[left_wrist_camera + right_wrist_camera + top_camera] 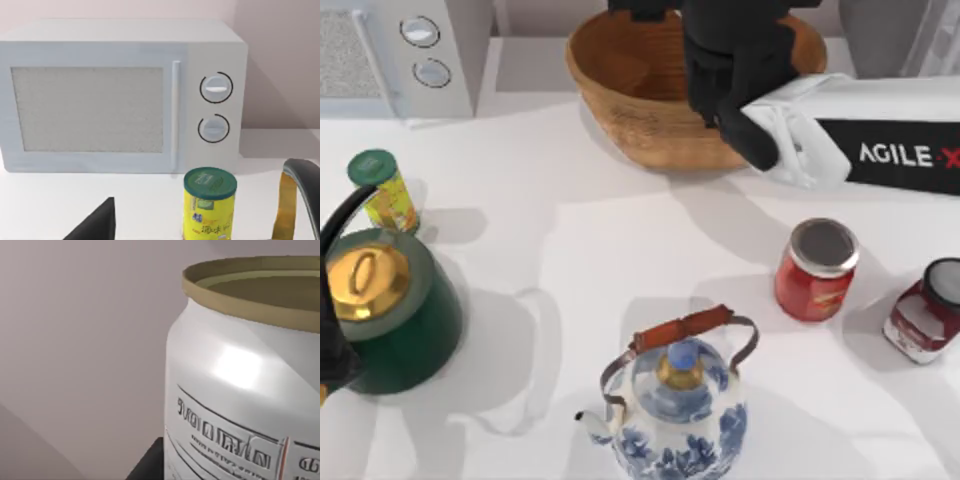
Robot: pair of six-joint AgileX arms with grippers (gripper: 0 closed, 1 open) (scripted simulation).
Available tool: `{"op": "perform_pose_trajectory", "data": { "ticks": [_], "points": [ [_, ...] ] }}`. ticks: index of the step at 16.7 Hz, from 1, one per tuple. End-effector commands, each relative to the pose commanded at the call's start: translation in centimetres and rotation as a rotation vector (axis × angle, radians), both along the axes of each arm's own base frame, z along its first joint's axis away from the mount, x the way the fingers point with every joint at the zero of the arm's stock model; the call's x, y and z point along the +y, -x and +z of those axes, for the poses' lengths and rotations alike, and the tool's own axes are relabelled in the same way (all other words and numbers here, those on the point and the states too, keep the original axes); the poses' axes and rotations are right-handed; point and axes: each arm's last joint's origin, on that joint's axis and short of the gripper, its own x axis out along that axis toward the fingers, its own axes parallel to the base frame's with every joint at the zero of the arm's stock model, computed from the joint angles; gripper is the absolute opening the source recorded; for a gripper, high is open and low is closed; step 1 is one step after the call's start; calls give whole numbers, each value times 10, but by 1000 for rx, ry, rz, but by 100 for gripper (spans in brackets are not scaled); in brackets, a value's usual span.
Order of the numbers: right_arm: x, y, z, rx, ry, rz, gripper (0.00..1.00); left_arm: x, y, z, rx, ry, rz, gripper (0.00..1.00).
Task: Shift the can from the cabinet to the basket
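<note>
Right end effector (735, 75) over the basket (620, 110), upper centre of frame, apparently gripping the can (240, 385). Risk, judged: releasing high tips the can or bounces it out. Left end effector's state: cannot tell.

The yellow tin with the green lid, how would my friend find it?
Start at the white microwave in the table's far left corner. In front of it stands the yellow tin, beside the big green kettle. It is the only yellow thing, slimmer than the two red jars opposite.

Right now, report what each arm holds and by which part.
Right gripper, over the basket, seems shut on the can; hold point hidden. Left arm, parked by the table's left: undeterminable.
</note>
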Motion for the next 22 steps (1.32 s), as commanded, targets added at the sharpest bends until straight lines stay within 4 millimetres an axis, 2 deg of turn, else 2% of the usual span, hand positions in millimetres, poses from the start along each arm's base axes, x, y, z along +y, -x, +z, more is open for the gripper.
{"op": "perform_pose_trajectory", "data": {
  "ticks": [4, 8, 21, 22],
  "points": [
    [2, -16, -4, -10, -6, 3, 0, 0, 0, 0, 0, 0, 0, 100],
    [2, -18, -4, -11, -6, 3, 0, 0, 0, 0, 0, 0, 0, 100],
    [2, -18, -4, -11, -6, 3, 98, 0, 0, 0, 0, 0, 0, 100],
    [2, -18, -4, -11, -6, 3, 100, 0, 0, 0, 0, 0, 0, 100]
  ]
}}
